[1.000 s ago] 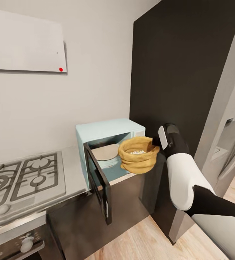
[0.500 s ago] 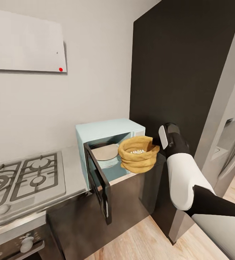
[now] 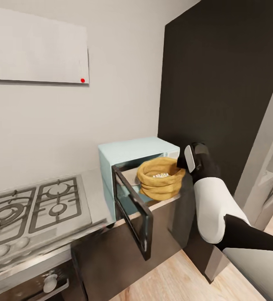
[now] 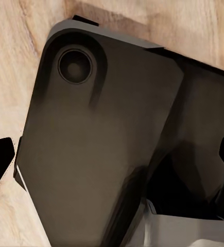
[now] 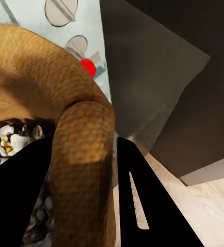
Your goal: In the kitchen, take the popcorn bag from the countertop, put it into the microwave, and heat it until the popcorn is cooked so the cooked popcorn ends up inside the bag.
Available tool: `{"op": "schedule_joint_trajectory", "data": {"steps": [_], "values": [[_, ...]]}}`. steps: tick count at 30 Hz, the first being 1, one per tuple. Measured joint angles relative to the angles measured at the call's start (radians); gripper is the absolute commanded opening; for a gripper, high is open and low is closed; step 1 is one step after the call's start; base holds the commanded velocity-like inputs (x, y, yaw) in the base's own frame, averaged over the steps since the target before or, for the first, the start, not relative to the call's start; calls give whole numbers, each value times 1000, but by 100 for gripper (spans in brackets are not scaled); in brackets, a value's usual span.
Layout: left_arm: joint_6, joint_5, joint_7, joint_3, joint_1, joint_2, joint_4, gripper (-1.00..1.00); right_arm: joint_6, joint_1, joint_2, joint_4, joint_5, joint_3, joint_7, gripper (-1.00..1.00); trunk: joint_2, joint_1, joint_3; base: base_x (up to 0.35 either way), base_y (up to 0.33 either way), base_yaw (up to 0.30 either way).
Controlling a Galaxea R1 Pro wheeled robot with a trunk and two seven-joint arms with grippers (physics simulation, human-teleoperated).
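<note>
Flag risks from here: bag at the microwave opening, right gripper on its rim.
1. The right gripper pinches only the popcorn bag's rolled rim; the soft sack could sag or slip.
2. The open bag may tip, spilling popcorn.
3. The bag may catch the microwave frame or its door.

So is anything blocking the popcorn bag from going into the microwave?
Nothing visible does. The microwave has its door swung wide open, off to the side of the opening. The popcorn bag, held by the right gripper, hangs right at the open front, with no object between it and the cavity.
</note>
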Motion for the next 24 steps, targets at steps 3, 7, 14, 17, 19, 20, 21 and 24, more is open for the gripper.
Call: {"op": "schedule_joint_trajectory", "data": {"steps": [3, 7, 14, 17, 19, 20, 21, 24], "values": [[0, 0, 0, 0, 0, 0, 0, 100, 0, 0, 0, 0, 0, 0, 0, -100, 0, 0, 0, 0, 39, 0], [0, 0, 0, 0, 0, 0, 0, 100, 0, 0, 0, -1, 0, 1, 0, -100, 0, 0, 0, 0, 5, 0], [0, 0, 0, 0, 0, 0, 0, 100, 0, 0, 0, -27, 0, 0, 0, -100, 0, 0, 0, 0, 0, 0], [0, 0, 0, 0, 0, 0, 0, 100, 0, 0, 0, -28, 0, 2, 0, -100, 0, 0, 0, 0, 0, 0], [0, 0, 0, 0, 1, 0, 0, 100, 0, 0, 0, -28, 0, 2, 0, -100, 0, 0, 0, 0, 3, 0], [0, 0, 0, 0, 1, 0, 0, 100, 0, 0, 0, -28, 0, 2, 0, -100, 0, 0, 0, 0, 67, 0], [0, 0, 0, 0, 1, 0, 0, 100, 0, 0, 0, -28, 0, 2, 0, -100, 0, 0, 0, 0, 153, 0], [0, 0, 0, 0, 0, 0, 0, 100, 0, 0, 0, -29, 0, 1, 1, -100, 0, 0, 0, 0, 236, 0]]}}
